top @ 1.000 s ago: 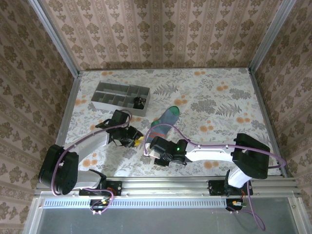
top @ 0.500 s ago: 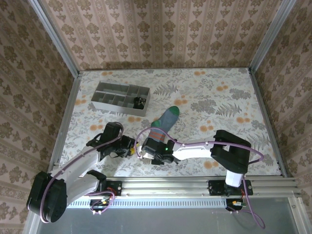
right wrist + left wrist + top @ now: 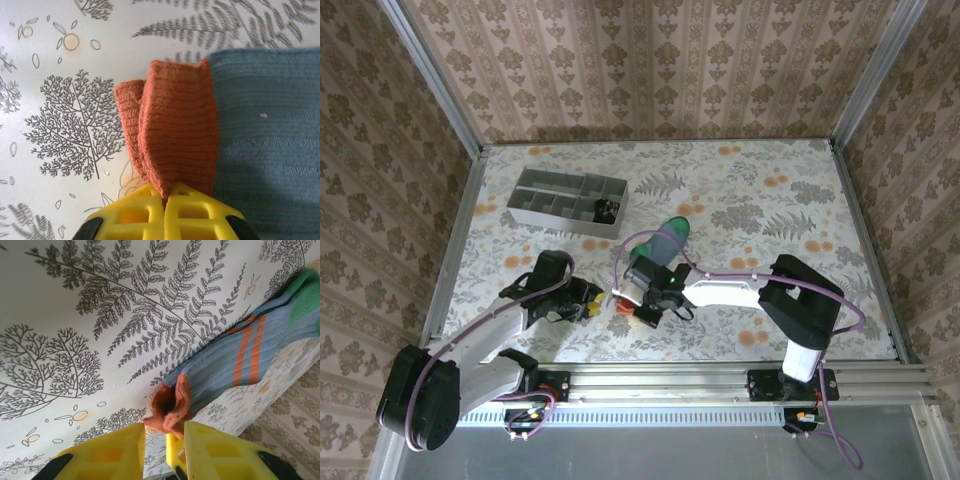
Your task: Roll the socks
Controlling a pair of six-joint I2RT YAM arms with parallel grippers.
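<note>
Right arm (image 3: 720, 291) swung over one teal sock (image 3: 235, 365); right gripper (image 3: 165, 192) pinching its orange cuff (image 3: 175, 130); left gripper (image 3: 164, 437) jaws apart.

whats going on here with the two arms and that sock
The right gripper is pinched shut on the orange cuff of the teal-grey striped sock. The sock lies stretched out on the table with its green toe pointing away from the arms. The left gripper is open, right at that cuff and not gripping it. The cuff is bunched up, but the sock is not rolled yet.
</note>
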